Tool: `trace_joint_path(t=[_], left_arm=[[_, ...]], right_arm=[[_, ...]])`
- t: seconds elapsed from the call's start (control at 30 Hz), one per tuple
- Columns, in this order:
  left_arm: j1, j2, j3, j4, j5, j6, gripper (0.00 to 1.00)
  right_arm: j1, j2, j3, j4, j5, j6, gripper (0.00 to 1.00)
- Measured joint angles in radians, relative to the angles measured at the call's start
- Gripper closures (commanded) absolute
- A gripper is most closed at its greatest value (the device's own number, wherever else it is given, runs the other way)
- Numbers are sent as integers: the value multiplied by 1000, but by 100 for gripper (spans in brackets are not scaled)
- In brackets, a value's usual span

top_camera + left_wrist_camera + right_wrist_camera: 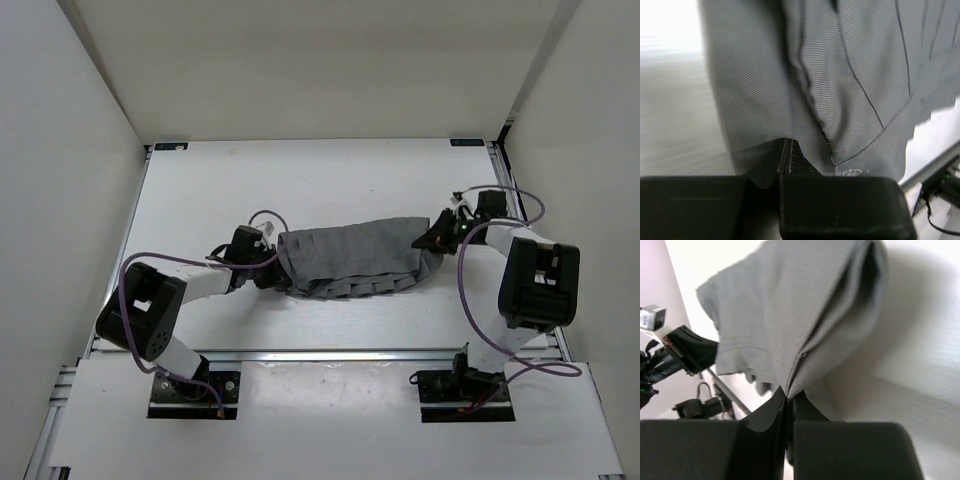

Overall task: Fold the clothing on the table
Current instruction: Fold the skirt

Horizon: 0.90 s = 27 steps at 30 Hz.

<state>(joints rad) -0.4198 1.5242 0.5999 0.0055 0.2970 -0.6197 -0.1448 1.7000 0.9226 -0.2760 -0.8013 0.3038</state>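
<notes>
**Both my claws pinch the ends of a grey skirt stretched across the surface**

The white surface [330, 180] fills the overhead view, with white walls [60, 120] around it. Across its middle, the dark grey pleated skirt [350, 262] runs left to right as a bunched band. It sags toward the near edge, with a jagged pleated edge along that side. My left claw [785, 150] is pressed together on cloth at the skirt's left end. My right claw [789, 397] is pressed together on a fold at the right end, and fabric drapes away from it.

I judge the step in hand to be carrying a held edge over to make a fold. To do it well, I should move both claws at one pace and one height. The band needs to be taut enough that the pleats lie straight. I should let go only once the cloth rests flat and its edges line up.

My fingertips are buried in fabric, so I cannot tell whether each pinch holds one layer or several. I also cannot tell whether I hold waistband or hem, or how much of the skirt touches the surface. The left side of my left wrist view is washed out.
</notes>
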Motion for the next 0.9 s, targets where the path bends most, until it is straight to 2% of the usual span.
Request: trace_joint_path(t=[0.1, 0.2, 0.43, 0.67, 0.9], left_arm=[[-53, 40, 27, 23, 13, -17, 95], [-72, 80, 56, 44, 37, -35, 96], [-60, 128, 95, 64, 59, -54, 95], [-11, 129, 90, 75, 60, -58, 95], [18, 104, 60, 78, 65, -60, 95]], right_arm=[[40, -61, 96, -95, 47, -36, 100], [131, -103, 197, -150, 80, -45, 100], [385, -90, 309, -146, 89, 27, 100], [562, 101, 379, -73, 51, 118, 100], [652, 282, 525, -39, 27, 180, 100]])
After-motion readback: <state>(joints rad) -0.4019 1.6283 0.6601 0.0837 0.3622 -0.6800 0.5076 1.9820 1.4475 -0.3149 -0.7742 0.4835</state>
